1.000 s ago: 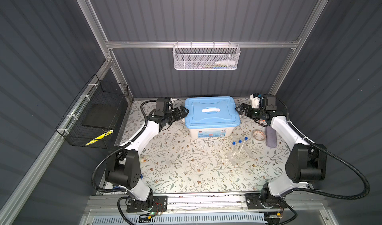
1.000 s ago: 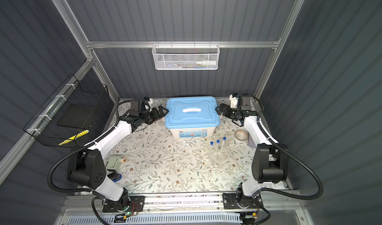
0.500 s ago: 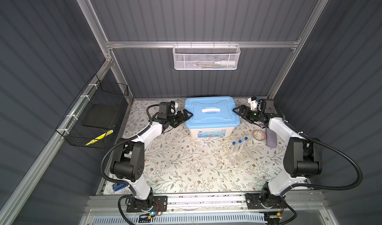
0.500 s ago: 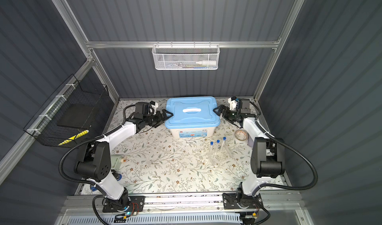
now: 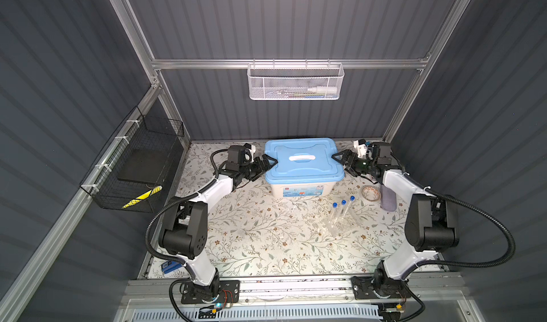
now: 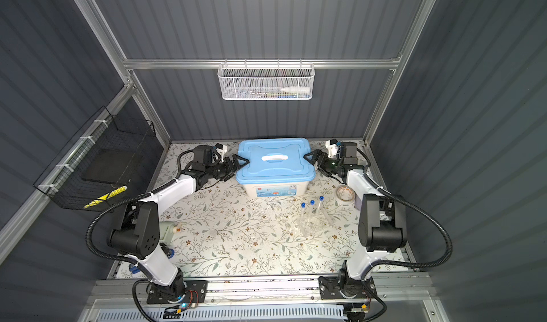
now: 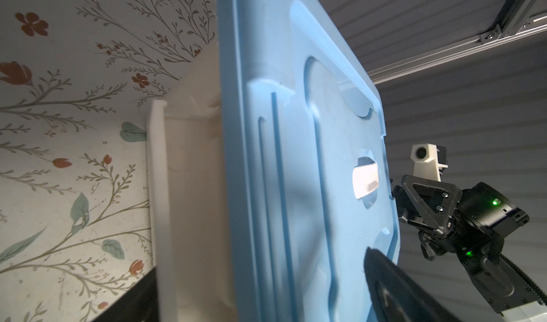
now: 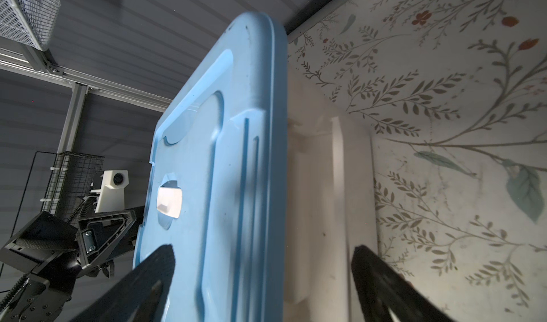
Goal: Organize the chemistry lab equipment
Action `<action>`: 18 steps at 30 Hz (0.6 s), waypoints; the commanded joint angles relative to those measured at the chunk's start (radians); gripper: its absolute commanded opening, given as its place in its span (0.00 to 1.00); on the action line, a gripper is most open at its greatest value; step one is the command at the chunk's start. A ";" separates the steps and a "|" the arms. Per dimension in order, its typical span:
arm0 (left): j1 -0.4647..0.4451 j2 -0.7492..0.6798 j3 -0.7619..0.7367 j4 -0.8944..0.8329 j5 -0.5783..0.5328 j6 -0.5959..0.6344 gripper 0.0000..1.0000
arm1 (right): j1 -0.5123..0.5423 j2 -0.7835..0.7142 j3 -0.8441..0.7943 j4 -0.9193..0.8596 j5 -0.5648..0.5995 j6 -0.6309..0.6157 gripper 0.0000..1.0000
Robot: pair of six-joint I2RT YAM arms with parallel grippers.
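Three clear test tubes with blue caps (image 5: 343,207) stand tilted in clear glassware right of the table's middle, also in a top view (image 6: 311,208). A white box with a blue lid (image 5: 303,159) sits at the back. My left gripper (image 5: 268,162) is open astride the lid's left end, one finger (image 7: 393,291) over the lid (image 7: 296,157), the other beside the box wall (image 7: 189,187). My right gripper (image 5: 340,159) is open astride the right end, one finger (image 8: 142,282) above the lid (image 8: 225,157) and the other outside the box wall. Neither holds anything.
A tape roll (image 5: 370,192) and a grey pouch (image 5: 387,199) lie by the right arm. A blue stapler (image 5: 170,267) lies at the front left. A white mesh basket (image 5: 296,82) hangs on the back wall, a black wire basket (image 5: 133,169) on the left wall.
Both grippers have moved slightly inward at the box's two ends, and their jaws now straddle the lid's edges. The test tubes have not moved.
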 commanded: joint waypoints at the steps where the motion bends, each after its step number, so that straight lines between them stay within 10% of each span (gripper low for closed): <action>1: 0.007 -0.036 -0.004 0.015 0.010 -0.011 0.96 | -0.003 -0.047 -0.007 0.007 -0.005 -0.001 0.94; 18: 0.004 -0.089 0.037 -0.044 -0.029 0.012 0.94 | 0.030 -0.097 0.028 -0.078 0.044 -0.054 0.92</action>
